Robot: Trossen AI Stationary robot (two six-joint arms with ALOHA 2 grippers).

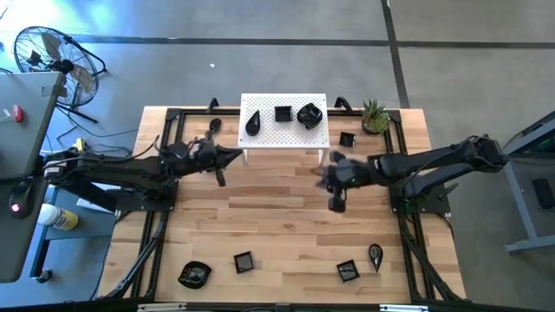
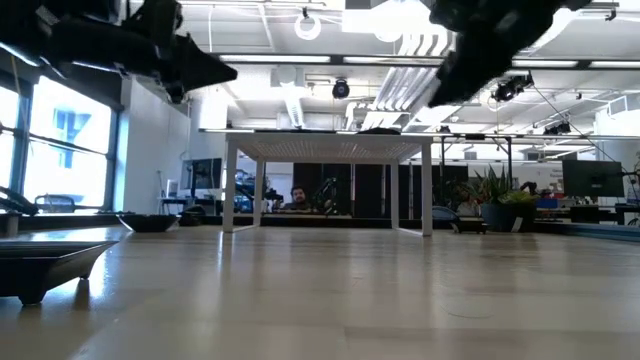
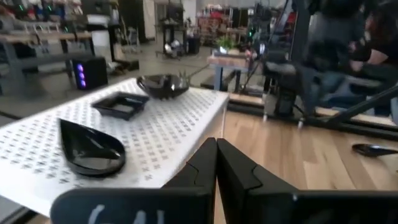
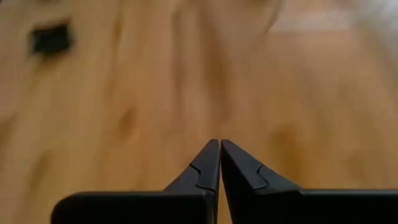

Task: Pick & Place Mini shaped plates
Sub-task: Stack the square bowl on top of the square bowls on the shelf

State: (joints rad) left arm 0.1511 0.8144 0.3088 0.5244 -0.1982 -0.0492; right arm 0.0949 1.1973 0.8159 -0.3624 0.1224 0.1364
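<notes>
Three mini shaped plates lie on the white perforated stand (image 1: 284,130): a teardrop (image 1: 252,123), a square (image 1: 283,113) and a rounded one (image 1: 310,115). The left wrist view shows them too: teardrop (image 3: 93,149), square (image 3: 121,104), rounded (image 3: 163,85). A small square plate (image 1: 347,139) rests on the table right of the stand. Several more plates lie near the front edge (image 1: 194,274) (image 1: 244,261) (image 1: 348,270) (image 1: 375,255). My left gripper (image 1: 236,156) (image 3: 216,146) is shut and empty, level beside the stand's near left corner. My right gripper (image 1: 329,180) (image 4: 219,144) is shut and empty, above bare wood near the stand's right end.
A green potted plant (image 1: 375,115) stands at the far right, beside the stand. A black frame (image 1: 165,130) runs around the table's edge. Bare wood (image 1: 277,217) lies between the stand and the front row of plates. A person sits beyond the table (image 2: 295,198).
</notes>
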